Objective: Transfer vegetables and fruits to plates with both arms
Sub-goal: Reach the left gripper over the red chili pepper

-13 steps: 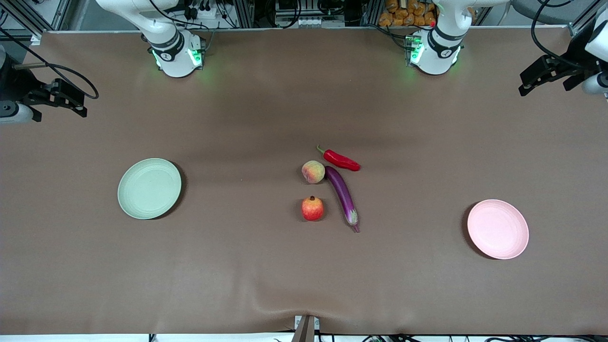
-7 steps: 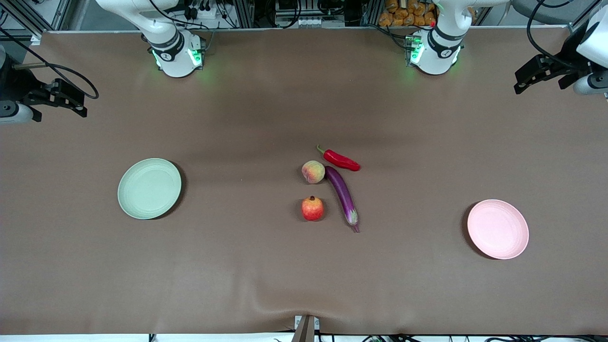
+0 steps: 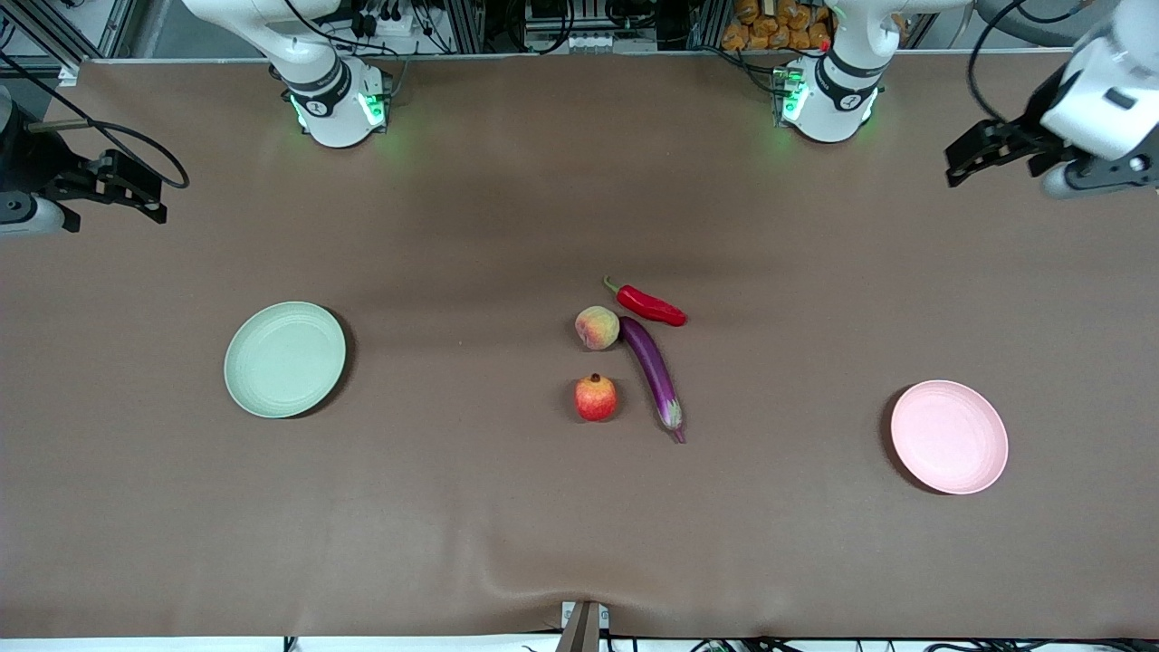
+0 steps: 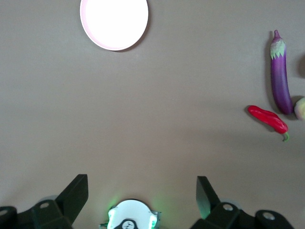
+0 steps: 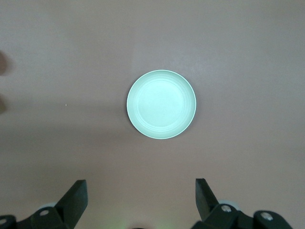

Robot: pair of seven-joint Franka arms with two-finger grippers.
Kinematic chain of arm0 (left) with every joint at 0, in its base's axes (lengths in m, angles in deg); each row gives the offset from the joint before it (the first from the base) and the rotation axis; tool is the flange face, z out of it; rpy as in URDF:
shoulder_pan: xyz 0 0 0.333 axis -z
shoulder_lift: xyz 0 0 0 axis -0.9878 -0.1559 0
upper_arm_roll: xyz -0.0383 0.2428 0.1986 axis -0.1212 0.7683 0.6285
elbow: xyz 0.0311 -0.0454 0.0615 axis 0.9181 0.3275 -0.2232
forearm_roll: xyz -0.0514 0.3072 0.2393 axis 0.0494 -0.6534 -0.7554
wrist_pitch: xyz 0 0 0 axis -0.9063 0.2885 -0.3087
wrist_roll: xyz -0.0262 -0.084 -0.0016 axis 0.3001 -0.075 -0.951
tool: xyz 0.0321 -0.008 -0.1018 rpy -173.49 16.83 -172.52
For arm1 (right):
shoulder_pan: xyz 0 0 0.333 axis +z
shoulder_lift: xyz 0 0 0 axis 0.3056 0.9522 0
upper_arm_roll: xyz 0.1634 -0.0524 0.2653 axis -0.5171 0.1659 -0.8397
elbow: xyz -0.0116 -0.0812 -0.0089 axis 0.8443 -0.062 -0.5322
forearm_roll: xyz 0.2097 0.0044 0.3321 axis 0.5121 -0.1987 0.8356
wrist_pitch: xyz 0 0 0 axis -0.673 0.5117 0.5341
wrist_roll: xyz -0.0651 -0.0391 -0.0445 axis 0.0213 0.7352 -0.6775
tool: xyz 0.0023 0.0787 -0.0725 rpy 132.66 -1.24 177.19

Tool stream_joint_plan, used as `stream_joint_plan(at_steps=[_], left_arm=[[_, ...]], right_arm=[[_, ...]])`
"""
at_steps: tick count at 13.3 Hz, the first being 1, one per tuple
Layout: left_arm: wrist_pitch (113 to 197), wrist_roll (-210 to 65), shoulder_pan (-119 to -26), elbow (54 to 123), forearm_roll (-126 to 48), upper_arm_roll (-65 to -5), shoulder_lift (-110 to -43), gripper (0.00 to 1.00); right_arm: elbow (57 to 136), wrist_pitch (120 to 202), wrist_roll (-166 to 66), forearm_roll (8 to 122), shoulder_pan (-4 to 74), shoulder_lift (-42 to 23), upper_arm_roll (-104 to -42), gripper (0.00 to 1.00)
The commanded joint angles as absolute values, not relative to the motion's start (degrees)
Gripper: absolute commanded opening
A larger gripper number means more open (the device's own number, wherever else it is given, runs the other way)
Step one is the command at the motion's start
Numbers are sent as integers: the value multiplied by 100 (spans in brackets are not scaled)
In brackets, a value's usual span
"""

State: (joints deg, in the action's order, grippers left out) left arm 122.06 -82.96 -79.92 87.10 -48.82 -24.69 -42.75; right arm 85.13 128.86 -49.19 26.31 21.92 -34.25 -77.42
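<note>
The left gripper [image 3: 962,159] has swung toward the table's middle.

No legible text, labels, brands or nos. anywhere. Small round dark marks on both arm bases [image 3: 337,107], at desk's top edge, too small to read.

Left hand [image 3: 973,158] farther in over the table [image 3: 507,507], perhaps slightly lower than before.

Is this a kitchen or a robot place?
Most likely a robot lab, not a kitchen: two robot arms with green-lit bases stand at a brown table, with cables and metal framing along its edge.
</note>
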Motion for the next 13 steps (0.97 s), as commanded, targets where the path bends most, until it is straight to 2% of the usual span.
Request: stream_joint_plan(at_steps=[1, 4, 6, 10, 13], left_arm=[[12763, -9189, -8007, 9268, -4794, -2800, -4253, 100], [13694, -10113, -7989, 9963, -4794, -3169, -4306, 100], [14624, -11444, -7998, 10446, -4794, -3643, -4454, 100], [16032, -14241, -7937, 10624, -4864, -4417, -5551, 100], [16824, -16279, -7446, 10642, -5004, -4489, -6282, 100]], right_arm=[[8686, 12940, -4934, 2626, 2210, -3588, -7756, 100], [8686, 12940, -4934, 2626, 2210, -3588, -7756, 100], [8686, 12940, -4934, 2626, 2210, -3588, -7756, 100], [8686, 12940, -4934, 2626, 2210, -3588, -7756, 100], [8686, 12940, -4934, 2635, 2210, -3588, -7756, 100]])
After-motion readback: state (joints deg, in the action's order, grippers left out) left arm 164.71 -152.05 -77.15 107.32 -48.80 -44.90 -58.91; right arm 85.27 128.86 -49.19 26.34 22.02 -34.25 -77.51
